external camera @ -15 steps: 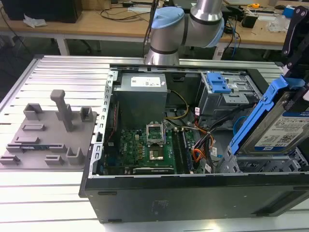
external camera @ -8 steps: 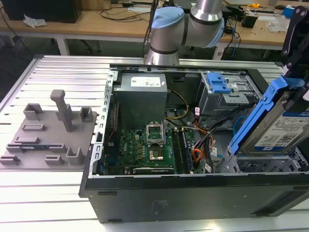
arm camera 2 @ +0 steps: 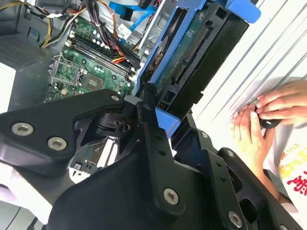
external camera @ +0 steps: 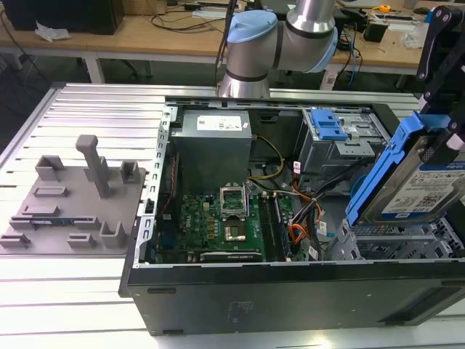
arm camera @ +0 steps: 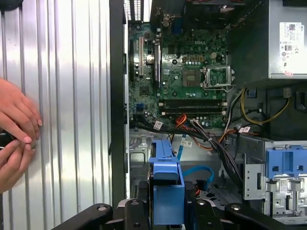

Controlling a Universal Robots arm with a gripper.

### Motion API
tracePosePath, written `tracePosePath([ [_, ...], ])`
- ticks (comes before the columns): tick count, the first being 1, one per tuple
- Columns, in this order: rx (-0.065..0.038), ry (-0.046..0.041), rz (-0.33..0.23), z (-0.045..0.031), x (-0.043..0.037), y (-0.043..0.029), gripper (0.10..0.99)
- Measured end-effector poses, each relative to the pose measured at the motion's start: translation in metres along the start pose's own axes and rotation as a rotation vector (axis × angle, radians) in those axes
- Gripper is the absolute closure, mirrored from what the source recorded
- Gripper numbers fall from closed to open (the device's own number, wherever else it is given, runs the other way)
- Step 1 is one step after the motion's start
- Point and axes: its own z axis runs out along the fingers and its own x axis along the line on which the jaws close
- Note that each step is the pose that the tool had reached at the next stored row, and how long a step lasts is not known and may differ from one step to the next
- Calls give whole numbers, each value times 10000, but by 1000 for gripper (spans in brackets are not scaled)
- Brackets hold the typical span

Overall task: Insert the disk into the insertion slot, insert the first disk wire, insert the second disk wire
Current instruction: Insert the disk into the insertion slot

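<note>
The disk (external camera: 425, 189) is silver with a white-and-blue label, framed by a bright blue carrier (external camera: 381, 171). The insertion slot (external camera: 396, 243) is grey perforated metal. The second disk wire (arm camera: 199, 167) is light blue, the motherboard (external camera: 218, 218) green, the loose wires (external camera: 299, 234) orange, the gripper (arm camera 2: 156, 112) black, the ribbed table (external camera: 65, 298) silver

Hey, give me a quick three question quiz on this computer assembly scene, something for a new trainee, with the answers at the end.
1. True or false: the disk lies fully inside the insertion slot.
2. Pick one. The gripper is: A, open above the disk; B, shut on the disk; C, shut on nothing.
3. Short answer: in both wrist views, which part of a person shows over the ribbed table beside the computer case?
Key: 1, false: it hangs tilted above the slot. 2, B. 3, the hands.
</note>
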Motion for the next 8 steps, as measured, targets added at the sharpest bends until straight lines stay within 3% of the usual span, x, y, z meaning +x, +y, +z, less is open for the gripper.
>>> tracePosePath([
  [5,44,6,4,3,0,7,722],
  [8,52,88,198,9,-5,-6,722],
])
